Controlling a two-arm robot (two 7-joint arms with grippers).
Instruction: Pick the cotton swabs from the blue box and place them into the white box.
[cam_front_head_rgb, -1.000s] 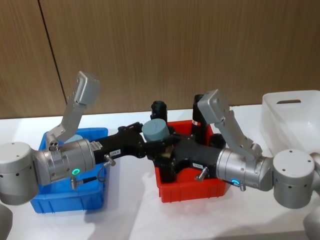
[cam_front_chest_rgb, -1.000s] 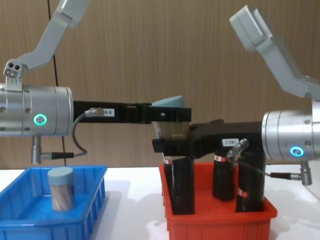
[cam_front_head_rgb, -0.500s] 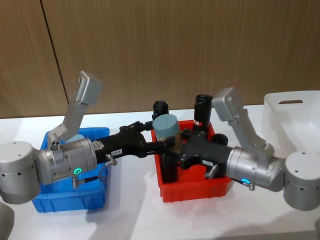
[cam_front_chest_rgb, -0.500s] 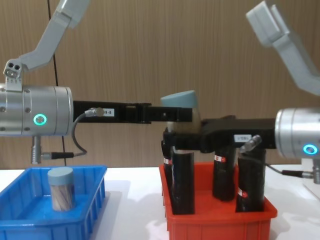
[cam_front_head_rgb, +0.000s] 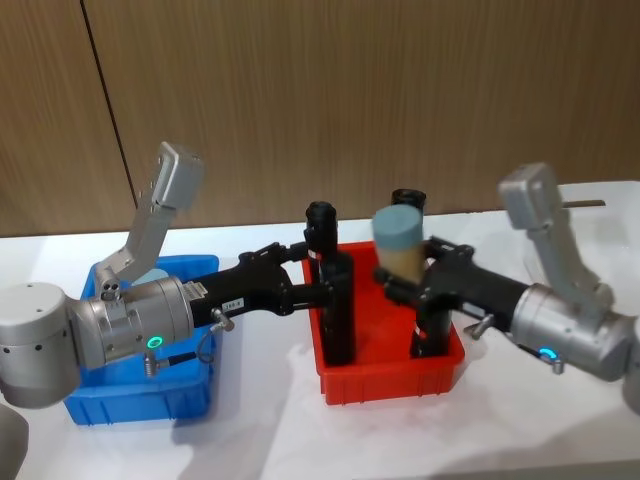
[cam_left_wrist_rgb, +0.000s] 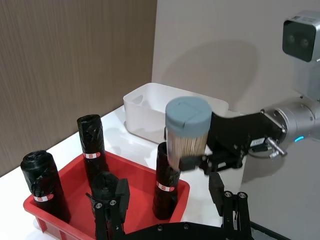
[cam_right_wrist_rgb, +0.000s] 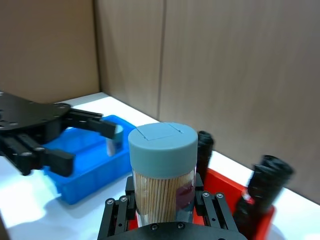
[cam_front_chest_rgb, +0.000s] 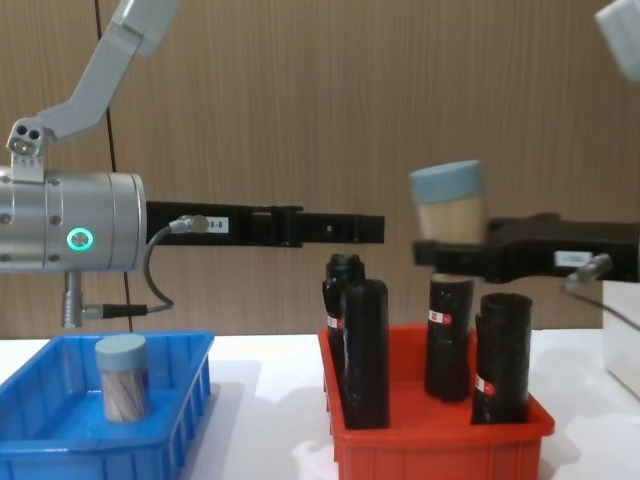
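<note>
One tub of cotton swabs (cam_front_chest_rgb: 448, 205) was clamped in the right gripper (cam_front_chest_rgb: 455, 255). Grip was taken low on the clear body, lid up, tub close to upright with a slight tilt. It was held in the air over the red bin (cam_front_chest_rgb: 440, 450), above the tops of the black rolls (cam_front_chest_rgb: 365, 350). That height was judged as chosen so the rolls get cleared on the way across. The low grip left the lid free, and lid-up keeps the sticks in.

The left gripper (cam_front_head_rgb: 318, 268) was seen spread open and empty, reaching out level over the left end of the red bin, well apart from the tub. Nothing was held between its fingers (cam_left_wrist_rgb: 107, 212).

The two-arm setup is accounted for by the layout: the blue box (cam_front_chest_rgb: 60, 458) sat on the left arm's side, the white box (cam_left_wrist_rgb: 150, 95) off to the right, and the red bin between them.

A second tub (cam_front_chest_rgb: 122, 378) was standing upright in the blue box, so the job was judged partly done at best. The held tub was not yet over the white box. The next move was judged to need a carry to the right, then a lowering inside the walls before release, since a drop from that height could tip it.
</note>
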